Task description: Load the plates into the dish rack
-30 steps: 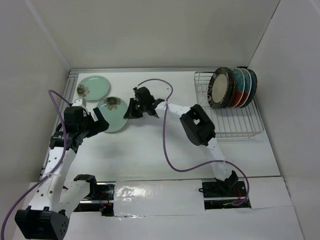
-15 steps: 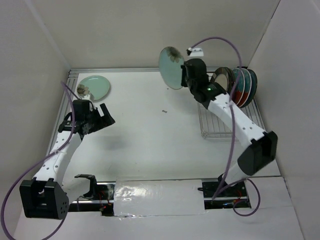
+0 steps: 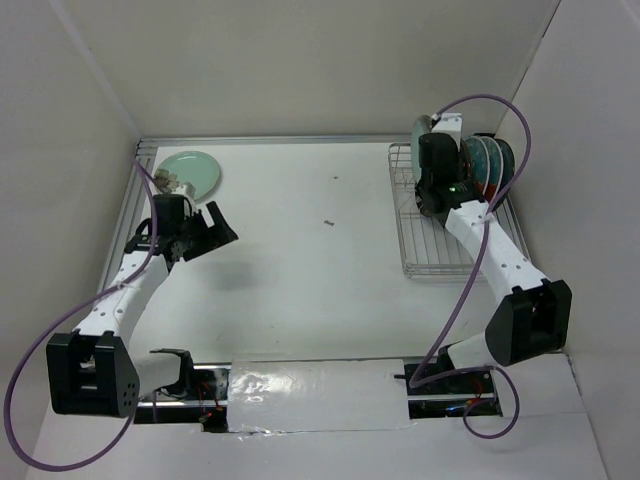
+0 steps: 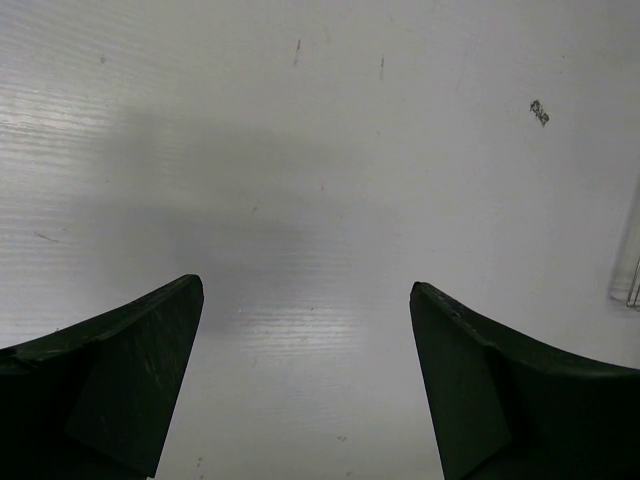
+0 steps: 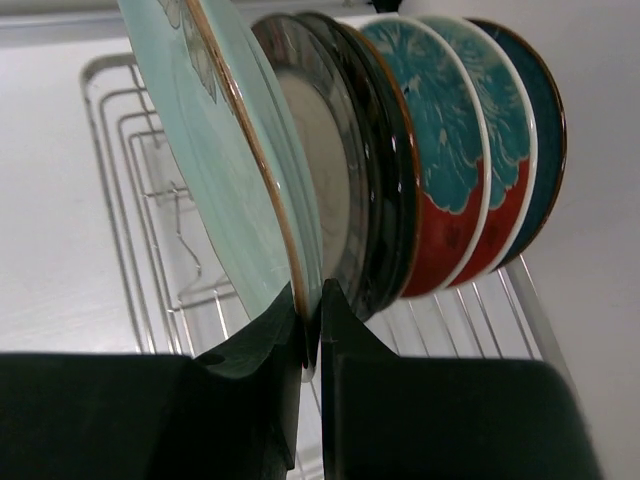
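My right gripper (image 5: 312,312) is shut on the rim of a mint-green plate (image 5: 225,150) and holds it upright over the left part of the dish rack (image 3: 455,250), next to the dark-rimmed plates (image 5: 335,180). Red-and-teal plates (image 5: 455,170) and a dark teal plate (image 5: 545,120) stand behind them. In the top view the right gripper (image 3: 432,170) is at the rack's far left. A second mint-green plate (image 3: 190,172) lies flat at the far left of the table. My left gripper (image 3: 212,228) is open and empty, just below that plate; it also shows over bare table in the left wrist view (image 4: 305,290).
White walls enclose the table on three sides. The rack's wire rim (image 5: 100,150) lies left of the held plate. A small dark speck (image 3: 328,222) lies mid-table. The right arm's purple cable (image 3: 480,100) arcs above the rack.
My right gripper has carried the mint-green plate from the table's left part up and right to the rack. The left arm has shifted slightly toward the far left plate.
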